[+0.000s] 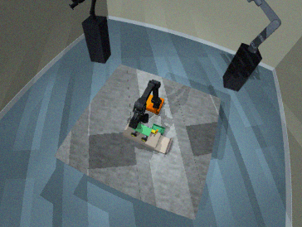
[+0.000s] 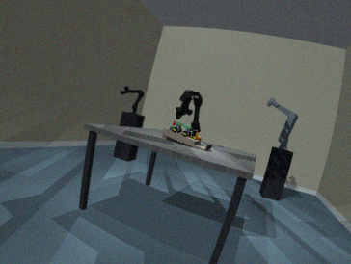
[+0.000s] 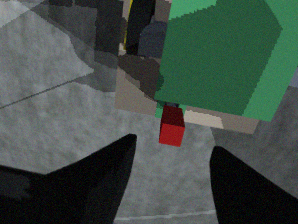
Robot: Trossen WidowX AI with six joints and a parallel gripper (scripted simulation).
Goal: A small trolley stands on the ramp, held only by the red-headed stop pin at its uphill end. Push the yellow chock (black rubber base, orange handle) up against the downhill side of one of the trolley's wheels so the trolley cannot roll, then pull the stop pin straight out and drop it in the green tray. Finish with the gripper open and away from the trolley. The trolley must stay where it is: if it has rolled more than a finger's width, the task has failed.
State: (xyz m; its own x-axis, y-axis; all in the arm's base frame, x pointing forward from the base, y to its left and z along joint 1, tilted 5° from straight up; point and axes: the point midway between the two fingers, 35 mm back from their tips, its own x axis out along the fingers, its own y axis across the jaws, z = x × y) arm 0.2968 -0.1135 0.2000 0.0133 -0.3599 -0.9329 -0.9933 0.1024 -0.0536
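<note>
The green trolley (image 1: 143, 129) (image 2: 180, 124) (image 3: 225, 65) stands on the tan ramp (image 1: 165, 145) (image 2: 180, 139) (image 3: 131, 98). The stop pin's red head (image 3: 172, 131) sticks out at the trolley's uphill end. My gripper (image 1: 133, 125) (image 2: 178, 116) (image 3: 173, 148) is open and empty above the uphill end; in the wrist view the red head lies just ahead of the gap between the fingertips. The yellow chock (image 1: 154, 132) is on the ramp at the trolley's downhill side, out of the wrist view; whether it touches a wheel cannot be told. The green tray (image 1: 159, 127) is beside the ramp.
The arm's orange base (image 1: 149, 105) is behind the ramp and tray. A wheel (image 3: 138, 34) of the trolley shows beside its body in the wrist view. The ramp rests on a grey table (image 1: 112, 153) (image 2: 231, 161). Two other arms on black pedestals stand off beyond the table.
</note>
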